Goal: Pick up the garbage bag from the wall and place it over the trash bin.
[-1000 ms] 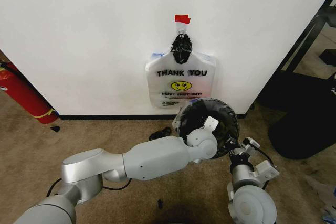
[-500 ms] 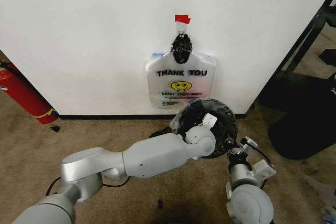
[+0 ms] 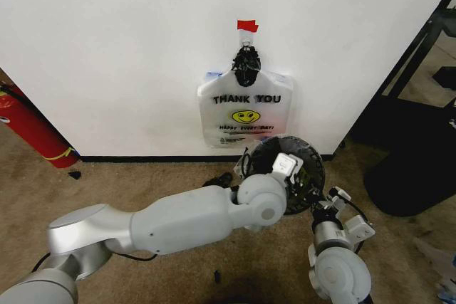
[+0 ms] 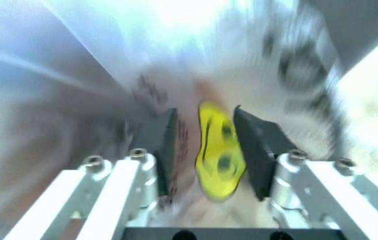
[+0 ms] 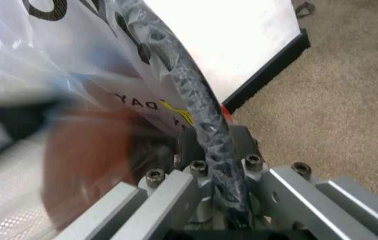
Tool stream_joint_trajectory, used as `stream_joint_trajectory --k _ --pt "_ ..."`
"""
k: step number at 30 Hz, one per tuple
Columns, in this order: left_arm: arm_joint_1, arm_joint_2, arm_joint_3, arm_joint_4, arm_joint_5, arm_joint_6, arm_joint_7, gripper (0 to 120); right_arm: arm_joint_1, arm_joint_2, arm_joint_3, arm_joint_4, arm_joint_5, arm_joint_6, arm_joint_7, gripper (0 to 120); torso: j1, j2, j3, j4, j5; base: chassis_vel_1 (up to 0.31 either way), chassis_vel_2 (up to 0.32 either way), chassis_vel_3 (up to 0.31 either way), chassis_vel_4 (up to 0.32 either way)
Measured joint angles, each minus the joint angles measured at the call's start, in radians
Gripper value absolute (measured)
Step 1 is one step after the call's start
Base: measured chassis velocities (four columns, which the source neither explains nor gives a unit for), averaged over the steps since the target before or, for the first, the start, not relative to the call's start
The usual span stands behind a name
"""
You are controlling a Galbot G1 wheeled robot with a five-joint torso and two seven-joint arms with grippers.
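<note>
Left wrist view shows the left tool [image 4: 205, 145] open inside the thin translucent white garbage bag [image 4: 218, 150], while the right tool [image 5: 214, 145] clamps the black mesh trash bin [image 5: 195, 95] rim beside it.

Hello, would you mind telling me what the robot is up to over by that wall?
It is lining the trash bin with a garbage bag. The right gripper clamps the bin's mesh rim, and the open left gripper reaches inside, its fingers either side of the bag's yellow smiley. A bundle of bags hangs on the wall.
</note>
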Motion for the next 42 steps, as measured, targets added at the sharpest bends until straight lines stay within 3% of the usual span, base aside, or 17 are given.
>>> stream_joint_trajectory --k 3,6,8,15,17,21,24,31,39,42 --pt "0.070 0.082 -0.105 -0.069 0.033 -0.095 0.075 59 -0.007 -0.012 0.030 0.012 0.047 -0.009 -0.001 0 0.000 0.000 0.000 0.0001 -0.0001 0.000 0.000 0.000 0.000" --pt "0.123 0.120 -0.161 -0.101 0.046 -0.133 0.115 65 -0.008 -0.019 0.041 0.018 0.074 -0.015 -0.003 0 0.000 0.000 0.000 0.0006 0.0001 0.000 0.000 0.000 0.000" --pt "0.212 0.160 -0.244 -0.143 0.063 -0.178 0.165 76 -0.009 -0.028 0.059 0.021 0.113 -0.023 -0.002 0 0.000 0.000 0.000 0.0000 -0.0004 0.000 0.000 0.000 0.000" --pt "0.421 0.246 -0.469 -0.238 0.074 -0.225 0.268 98 -0.019 -0.036 0.066 0.024 0.153 -0.038 -0.006 0 0.000 0.000 0.000 0.0002 0.0001 0.000 0.000 0.000 0.000" --pt "0.491 0.276 -0.543 -0.271 0.071 -0.227 0.299 100 -0.017 -0.038 0.065 0.014 0.159 -0.039 -0.006 0 0.000 0.000 0.000 0.0003 -0.0003 0.000 0.000 0.000 0.000" --pt "0.549 0.309 -0.603 -0.287 0.056 -0.227 0.313 100 -0.012 -0.042 0.057 0.005 0.169 -0.043 -0.006 0 0.000 0.000 0.000 0.0009 0.0001 0.000 0.000 0.000 0.000" --pt "0.584 0.326 -0.658 -0.282 -0.019 -0.221 0.335 100 -0.016 -0.043 0.053 0.005 0.184 -0.050 -0.012 0 0.000 0.000 0.000 0.0001 -0.0001 0.000 0.000 0.000 0.000" --pt "0.617 0.303 -0.684 -0.259 -0.098 -0.196 0.393 100 -0.040 -0.050 0.063 0.022 0.239 -0.075 -0.090 0 0.000 0.000 0.000 0.0001 -0.0001 0.000 0.000 0.000 0.000" --pt "0.660 0.276 -0.696 -0.222 -0.108 -0.198 0.426 97 -0.047 -0.054 0.070 0.031 0.244 -0.089 -0.107 0 0.000 0.000 0.000 0.0004 0.0000 0.000 0.000 0.000 0.000" --pt "0.665 0.268 -0.696 -0.215 -0.107 -0.201 0.426 90 -0.052 -0.053 0.069 0.033 0.237 -0.090 -0.107 0 0.000 0.000 0.000 0.0003 0.0002 0.000 0.000 0.000 0.000"
